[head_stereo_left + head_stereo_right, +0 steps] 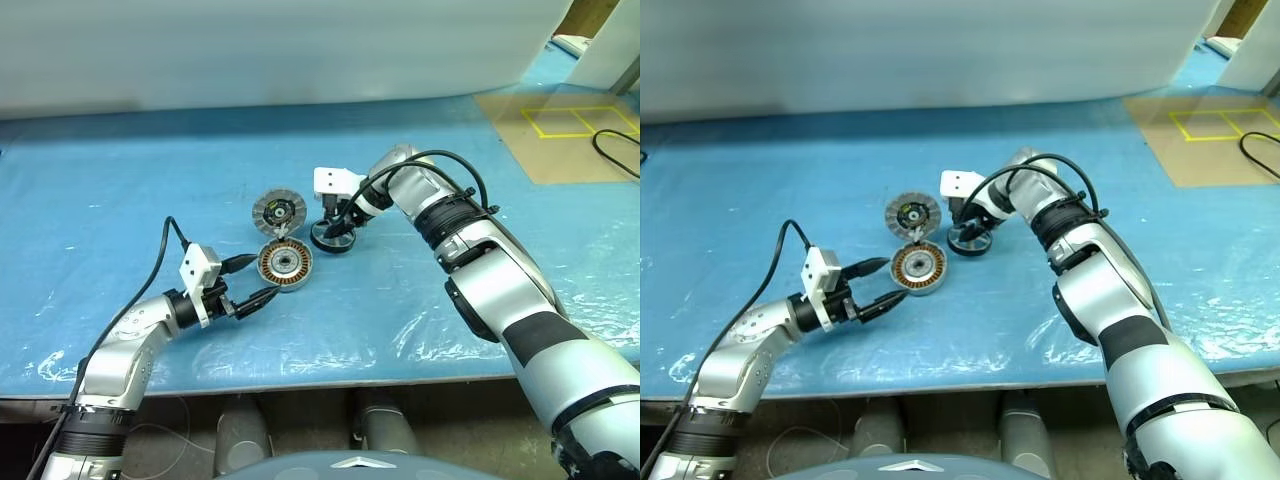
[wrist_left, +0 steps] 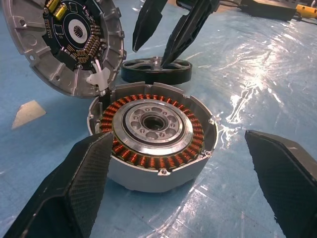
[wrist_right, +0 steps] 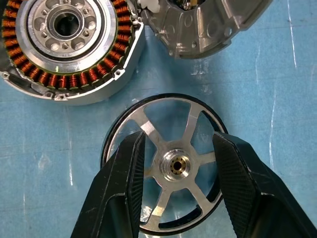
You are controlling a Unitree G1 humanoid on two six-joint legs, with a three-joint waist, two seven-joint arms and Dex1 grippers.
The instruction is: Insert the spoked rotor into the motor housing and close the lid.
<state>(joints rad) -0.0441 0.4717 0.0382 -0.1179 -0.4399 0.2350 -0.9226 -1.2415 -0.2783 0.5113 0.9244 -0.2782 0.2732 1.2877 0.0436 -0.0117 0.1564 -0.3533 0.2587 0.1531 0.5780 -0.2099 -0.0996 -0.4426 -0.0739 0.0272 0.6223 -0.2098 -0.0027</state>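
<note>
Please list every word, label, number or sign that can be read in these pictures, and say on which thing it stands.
None can be read.
The lid: its inner circuit board bears parts, but no readable marking.
The motor housing and the spoked rotor: no text.
The brown board on the table: yellow taped squares, no letters.
</note>
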